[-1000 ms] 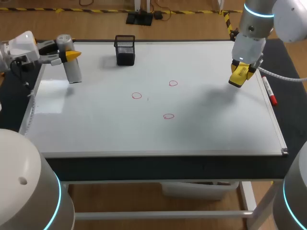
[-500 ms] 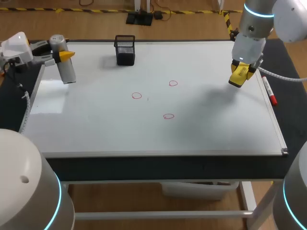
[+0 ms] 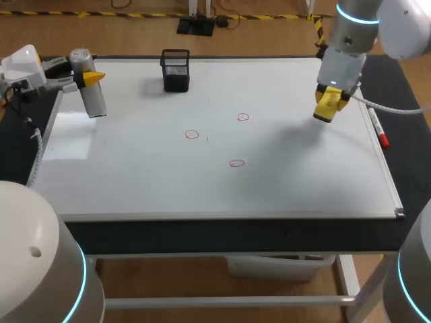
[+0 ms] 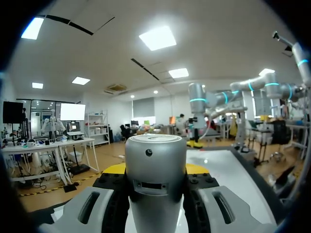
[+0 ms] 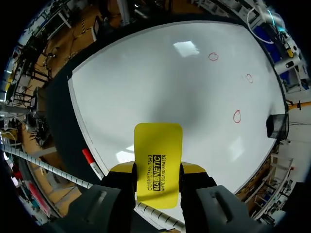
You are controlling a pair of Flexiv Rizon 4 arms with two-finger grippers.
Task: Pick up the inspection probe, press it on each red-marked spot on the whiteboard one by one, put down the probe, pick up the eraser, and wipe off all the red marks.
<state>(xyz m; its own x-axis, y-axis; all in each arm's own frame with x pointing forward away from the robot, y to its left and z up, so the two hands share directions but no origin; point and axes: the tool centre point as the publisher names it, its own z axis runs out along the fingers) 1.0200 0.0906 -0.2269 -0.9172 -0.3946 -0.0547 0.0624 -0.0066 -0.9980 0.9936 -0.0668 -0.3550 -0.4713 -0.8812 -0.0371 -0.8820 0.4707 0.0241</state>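
Wiping is the step in hand: the right gripper (image 3: 328, 102), closed on the eraser (image 5: 158, 160) above the whiteboard (image 3: 135, 175) at its right side, must next lower it flat onto the nearest red mark (image 3: 243, 117) (the left gripper (image 3: 86, 79) clasps the probe (image 3: 94, 102) at the far-left corner).

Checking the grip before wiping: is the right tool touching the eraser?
Touching. The right wrist view shows the right tool clamping the eraser from both sides.

Bright overhead light, pale glare on the whiteboard (image 3: 283, 182), soft shadow under the right arm (image 3: 355, 30)
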